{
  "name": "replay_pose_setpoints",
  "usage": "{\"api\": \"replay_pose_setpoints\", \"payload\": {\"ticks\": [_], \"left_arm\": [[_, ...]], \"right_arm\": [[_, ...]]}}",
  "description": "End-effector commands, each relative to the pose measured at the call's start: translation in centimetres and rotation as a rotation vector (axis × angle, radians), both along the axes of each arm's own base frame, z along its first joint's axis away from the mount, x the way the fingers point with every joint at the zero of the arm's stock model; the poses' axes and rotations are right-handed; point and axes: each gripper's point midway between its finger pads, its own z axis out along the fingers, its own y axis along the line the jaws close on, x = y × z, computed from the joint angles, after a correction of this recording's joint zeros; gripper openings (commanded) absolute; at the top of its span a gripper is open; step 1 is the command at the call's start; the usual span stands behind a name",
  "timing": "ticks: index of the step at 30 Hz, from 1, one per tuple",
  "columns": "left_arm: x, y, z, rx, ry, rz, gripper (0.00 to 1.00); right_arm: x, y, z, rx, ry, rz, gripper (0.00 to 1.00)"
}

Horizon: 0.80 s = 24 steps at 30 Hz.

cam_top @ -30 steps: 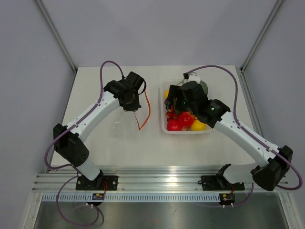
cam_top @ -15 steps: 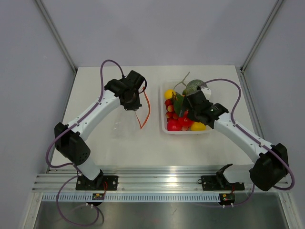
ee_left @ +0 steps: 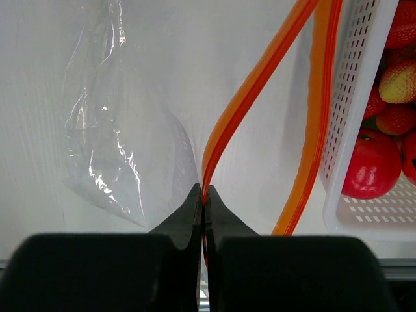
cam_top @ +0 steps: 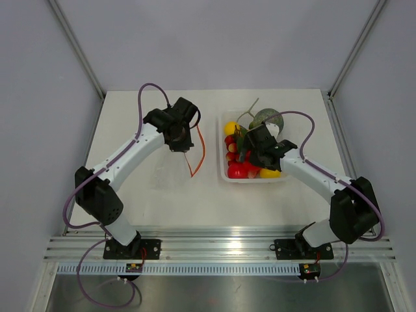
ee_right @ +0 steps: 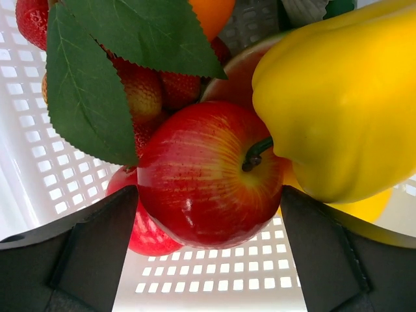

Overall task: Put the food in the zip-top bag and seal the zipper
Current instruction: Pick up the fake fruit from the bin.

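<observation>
Currently the loading step is in hand, with no food in the bag that I can see. The left end effector [ee_left: 203,195] is pinched fully shut on one lip of the zipper [ee_left: 250,97], holding it up off the counter [cam_top: 195,208]. The zip-top bag [ee_left: 110,149] lies crumpled on the counter's left half, just beside the white tray [ee_left: 348,117].

The zipper's long axis runs far-to-near in the overhead view, roughly parallel to the tray's left wall. Its two orange lips stand apart, so the mouth gapes toward the tray while the clear body trails off to the left.

The right end effector [ee_right: 208,198] is down in the tray, spread wide with a jaw on either side of a red apple [ee_right: 195,169], not yet clamped on it. The apple's stem points sideways at a yellow pepper [ee_right: 338,97] that presses close against it.

Next, I judge, the jaws should close on the apple, lift it clear of its neighbours, and carry it left into the open mouth.
</observation>
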Motion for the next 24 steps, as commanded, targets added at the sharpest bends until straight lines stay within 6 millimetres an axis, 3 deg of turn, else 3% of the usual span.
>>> {"api": "replay_pose_setpoints", "payload": {"ticks": [1, 5, 6, 10, 18, 21, 24], "left_arm": [[-0.1, -0.5, 0.7, -0.025, -0.021, -0.023, 0.0], [-0.1, -0.6, 1.1, -0.033, -0.029, -0.026, 0.0], [-0.2, -0.7, 1.2, -0.038, -0.031, -0.029, 0.0], [-0.4, -1.3, 1.6, -0.057, -0.031, -0.045, 0.0], [-1.4, -4.3, 2.8, -0.137, -0.028, -0.124, 0.0], [-1.5, -5.0, 3.5, -0.158, -0.031, -0.15, 0.0], [-1.5, -5.4, 4.0, -0.178, -0.036, -0.167, 0.0]], "right_arm": [[1.8, 0.8, 1.6, 0.033, -0.065, -0.011, 0.97], [1.3, 0.6, 1.6, 0.041, -0.062, -0.018, 0.74], [1.2, 0.5, 1.8, 0.046, -0.066, -0.021, 0.64], [0.3, 0.4, 3.6, 0.087, -0.096, -0.015, 0.46], [-0.7, 1.3, 10.2, 0.213, -0.226, 0.058, 0.42], [-1.0, 2.4, 12.6, 0.271, -0.257, 0.102, 0.42], [-1.4, 5.0, 15.8, 0.328, -0.314, 0.169, 0.42]]}}
